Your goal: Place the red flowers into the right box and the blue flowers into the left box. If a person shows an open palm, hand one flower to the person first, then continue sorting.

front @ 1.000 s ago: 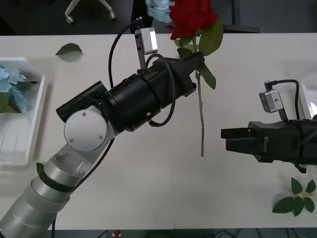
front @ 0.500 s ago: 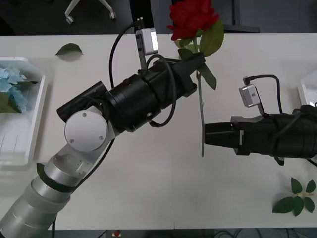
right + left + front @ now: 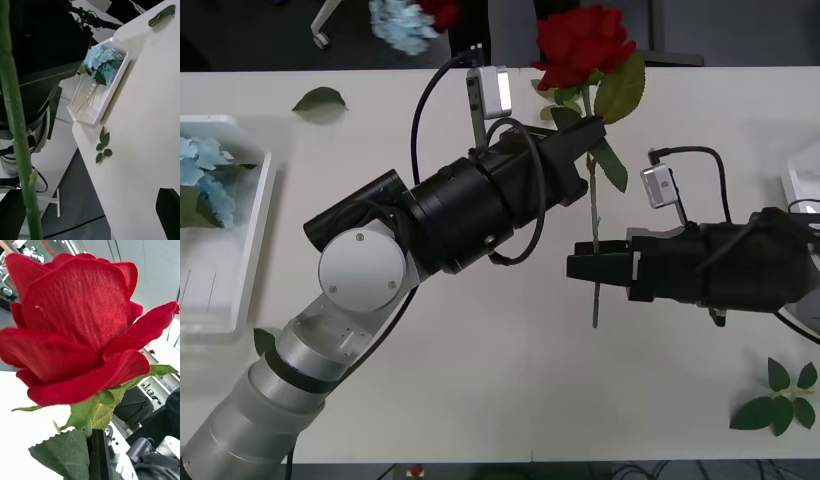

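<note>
Front view: the left gripper (image 3: 585,135) holds a red rose (image 3: 584,45) upright above the bench (image 3: 480,390), jaws clamped on the stem just under the bloom, so the stem hangs free. The right gripper (image 3: 580,267) reaches in lower on that stem, jaws parted around it, likely for a handover toward the right box (image 3: 802,170). The left box (image 3: 242,250), far left of the rose, holds blue flowers (image 3: 202,175).

Right wrist view: the stem (image 3: 17,127) runs close by the camera.

Left wrist view: the bloom sits just above the shut jaws.
</note>
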### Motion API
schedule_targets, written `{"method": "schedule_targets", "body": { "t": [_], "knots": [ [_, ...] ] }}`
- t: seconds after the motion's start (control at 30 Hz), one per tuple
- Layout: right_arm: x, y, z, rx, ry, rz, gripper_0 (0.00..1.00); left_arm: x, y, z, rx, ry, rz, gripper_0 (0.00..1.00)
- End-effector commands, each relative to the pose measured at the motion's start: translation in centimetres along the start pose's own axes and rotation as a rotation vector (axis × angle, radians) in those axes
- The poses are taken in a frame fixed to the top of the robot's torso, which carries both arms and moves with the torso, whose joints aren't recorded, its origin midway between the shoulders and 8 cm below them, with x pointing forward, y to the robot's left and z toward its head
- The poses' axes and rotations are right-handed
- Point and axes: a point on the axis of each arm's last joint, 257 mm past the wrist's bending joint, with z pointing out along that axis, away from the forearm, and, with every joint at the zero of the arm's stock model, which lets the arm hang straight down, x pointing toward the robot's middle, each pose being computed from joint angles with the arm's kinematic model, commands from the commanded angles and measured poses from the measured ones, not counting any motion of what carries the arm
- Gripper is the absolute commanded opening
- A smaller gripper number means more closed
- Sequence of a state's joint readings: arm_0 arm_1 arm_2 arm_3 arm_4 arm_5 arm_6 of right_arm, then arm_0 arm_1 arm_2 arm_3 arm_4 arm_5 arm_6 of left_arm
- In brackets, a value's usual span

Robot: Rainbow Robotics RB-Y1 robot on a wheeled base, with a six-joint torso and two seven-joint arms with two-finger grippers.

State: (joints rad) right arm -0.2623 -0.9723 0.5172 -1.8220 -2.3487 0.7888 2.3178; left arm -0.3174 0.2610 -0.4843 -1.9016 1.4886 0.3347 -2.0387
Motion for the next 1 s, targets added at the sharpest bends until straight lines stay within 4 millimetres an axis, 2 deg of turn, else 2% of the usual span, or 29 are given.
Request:
{"method": "schedule_targets", "body": {
  "t": [0.03,0.1,0.17,0.2,0.27,0.33,0.7,0.83,0.87,0.9,0.93,0.97,1.0],
  "knots": [
    [-0.45,1.58,1.36,-0.029,0.01,-0.001,1.0,-1.25,-1.65,0.74,0.033,-0.024,0.019,0.0],
    [-0.55,1.55,1.5,-0.027,0.008,-0.001,0.86,-1.25,-1.65,0.74,0.033,-0.024,0.017,0.0],
    [-0.61,1.58,1.59,-0.028,0.008,0.001,0.57,-1.25,-1.65,0.74,0.033,-0.024,0.017,0.0],
    [-0.56,1.56,1.58,-0.028,0.008,0.004,0.47,-1.32,-1.62,0.73,0.033,-0.026,0.016,0.0],
    [-0.63,1.6,1.59,-0.029,0.008,0.011,0.15,-1.21,-1.61,0.71,0.032,-0.024,0.016,0.0],
    [-0.63,1.6,1.59,-0.029,0.008,0.017,0.01,-1.22,-1.62,0.71,0.033,-0.024,0.013,0.0],
    [-0.81,1.72,1.65,-0.031,0.009,0.031,0.0,-1.32,-1.62,0.73,0.033,-0.026,0.016,0.0],
    [-0.86,1.81,1.68,-0.033,0.01,0.032,0.0,-1.21,-1.6,0.68,0.033,-0.024,0.013,0.07],
    [-0.9,1.8,1.66,-0.032,0.01,0.03,0.0,-1.29,-1.58,0.66,0.033,-0.025,0.009,0.44],
    [-0.9,1.8,1.66,-0.032,0.01,0.032,0.0,-1.3,-1.6,0.66,0.034,-0.026,0.006,0.61],
    [-0.93,1.74,1.62,-0.03,0.01,0.031,0.0,-1.3,-1.6,0.66,0.034,-0.026,0.006,0.82],
    [-0.95,1.79,1.63,-0.031,0.011,0.03,0.0,-1.3,-1.6,0.63,0.034,-0.025,0.002,0.93],
    [-0.94,1.76,1.59,-0.03,0.012,0.029,0.0,-1.3,-1.56,0.58,0.035,-0.024,-0.001,1.0]
  ]
}}
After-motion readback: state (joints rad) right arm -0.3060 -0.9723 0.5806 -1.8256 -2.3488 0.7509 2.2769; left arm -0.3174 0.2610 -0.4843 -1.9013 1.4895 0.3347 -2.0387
